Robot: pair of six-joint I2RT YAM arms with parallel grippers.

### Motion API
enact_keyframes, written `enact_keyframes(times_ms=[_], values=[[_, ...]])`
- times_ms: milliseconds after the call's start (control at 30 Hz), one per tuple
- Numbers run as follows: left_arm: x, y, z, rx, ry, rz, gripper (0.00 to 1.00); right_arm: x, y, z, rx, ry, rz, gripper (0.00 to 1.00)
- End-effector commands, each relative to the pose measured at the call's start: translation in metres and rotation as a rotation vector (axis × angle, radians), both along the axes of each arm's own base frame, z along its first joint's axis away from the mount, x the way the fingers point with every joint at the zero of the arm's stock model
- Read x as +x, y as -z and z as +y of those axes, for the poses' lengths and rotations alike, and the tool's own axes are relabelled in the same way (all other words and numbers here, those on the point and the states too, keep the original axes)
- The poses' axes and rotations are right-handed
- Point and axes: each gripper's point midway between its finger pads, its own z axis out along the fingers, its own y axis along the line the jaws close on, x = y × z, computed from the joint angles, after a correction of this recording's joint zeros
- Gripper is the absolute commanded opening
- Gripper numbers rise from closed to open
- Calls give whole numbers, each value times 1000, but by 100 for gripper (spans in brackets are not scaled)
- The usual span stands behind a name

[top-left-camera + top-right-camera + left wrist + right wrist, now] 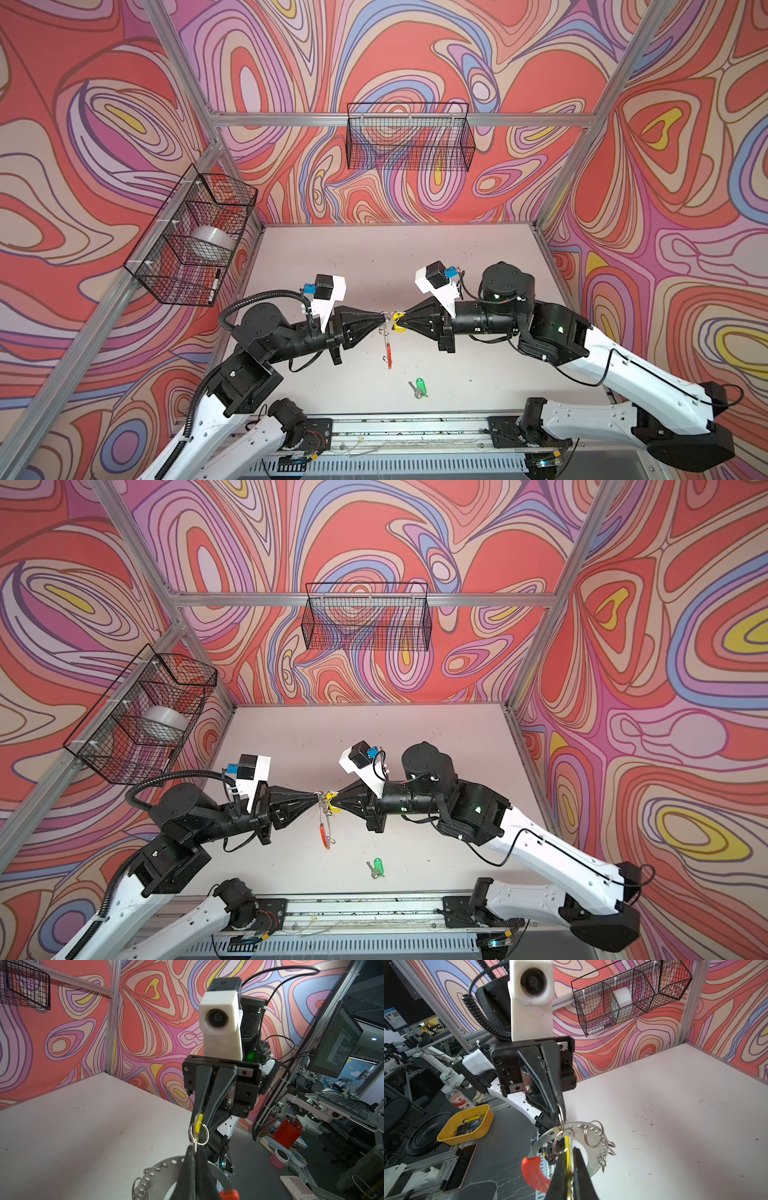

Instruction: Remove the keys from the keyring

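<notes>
The large flat grey keyring (388, 351) with a red segment hangs edge-on over the centre of the white table (374, 257), amid swirl-patterned walls (415, 62). The left end effector (381, 316), level from 9 o'clock, clamps its small silver split ring (560, 1114). The right end effector (403, 319), from 3 o'clock, clamps the yellow-tagged silver key (567, 1147). The green-tagged silver key (419, 386) lies at 5 o'clock.

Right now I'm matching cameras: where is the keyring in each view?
Top view: keyring hangs edge-on over the table.
Top view: keyring, likewise edge-on.
Left wrist: behind the left end effector.
Right wrist: beyond the right end effector.
Shared landmark: yellow tag beside it.
</notes>
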Motion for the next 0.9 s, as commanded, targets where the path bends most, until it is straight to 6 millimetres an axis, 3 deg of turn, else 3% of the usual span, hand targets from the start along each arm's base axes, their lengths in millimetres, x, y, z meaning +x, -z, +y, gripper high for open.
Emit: enact_keyframes(times_ms=[0,867], values=[[-11,-9,1,5,39,-34,0,1,6,1,-51,1,-14,0],[-22,-4,-3,47,113,-17,0,6,-9,9,-99,-29,-77,0]])
